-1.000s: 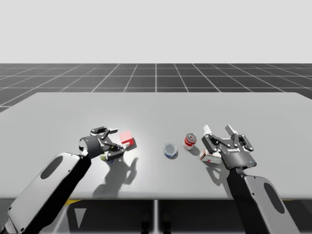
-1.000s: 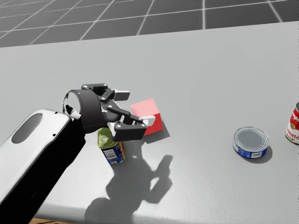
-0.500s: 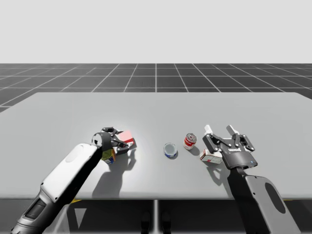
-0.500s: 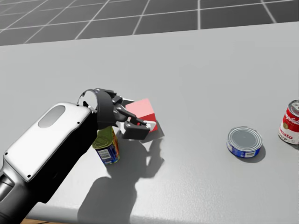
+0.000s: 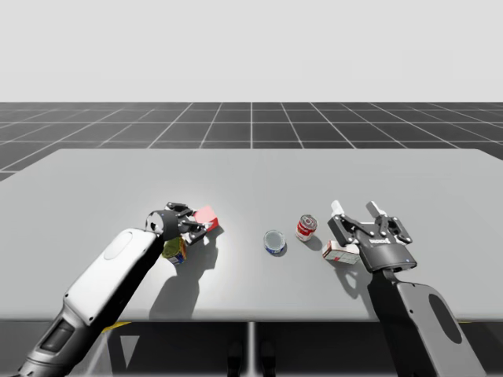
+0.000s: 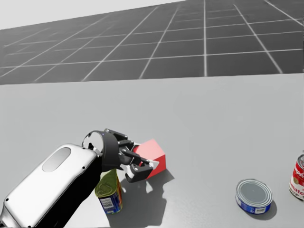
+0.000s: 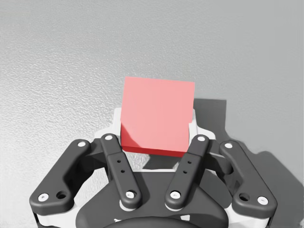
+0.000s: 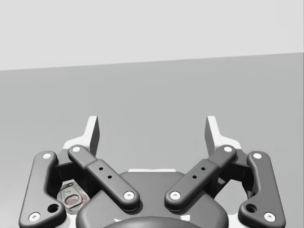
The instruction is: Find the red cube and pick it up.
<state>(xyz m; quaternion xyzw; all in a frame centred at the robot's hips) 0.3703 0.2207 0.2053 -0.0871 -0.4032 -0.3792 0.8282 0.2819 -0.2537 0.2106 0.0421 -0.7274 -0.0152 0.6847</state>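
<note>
**Left arm** [image 5: 106, 271]: enters the high view from the lower left and reaches toward the middle of the table [image 5: 251, 169]. Its wrist passes directly above the green can [image 6: 108, 192], a boxy tin with rounded corners standing upright near the table's front edge. Whether the arm touches this can cannot be determined.

**Left gripper** [image 7: 155, 124]: clamped on the cube [image 5: 207, 215]. In the left wrist view the white pads [image 7: 117, 124] lie flat against two opposite side faces, one pad on each. The red top face fills the gap between the fingers. In the head view the cube is just beyond and to the right of the green can, and it casts a shadow on the table to its right. Whether its underside rests on the table or is clear of it cannot be determined.

**Blue can** [image 5: 274, 241]: a low, flat cylinder, upright with its silver lid up. It stands near the table's middle, well apart from the cube.

**Red can** [image 5: 306, 228]: upright, just right of the blue can and slightly behind it, not touching it.

**White box** [image 5: 336, 252]: lies flat just right of the red can and has red markings. The right gripper partly covers it.

**Right gripper** [image 8: 152, 130]: fingers spread wide, with nothing between them. The palm sits above the white box, and the fingers point toward the table's far edge. In the right wrist view the red can's lid shows beside and under the gripper's linkage.
</note>
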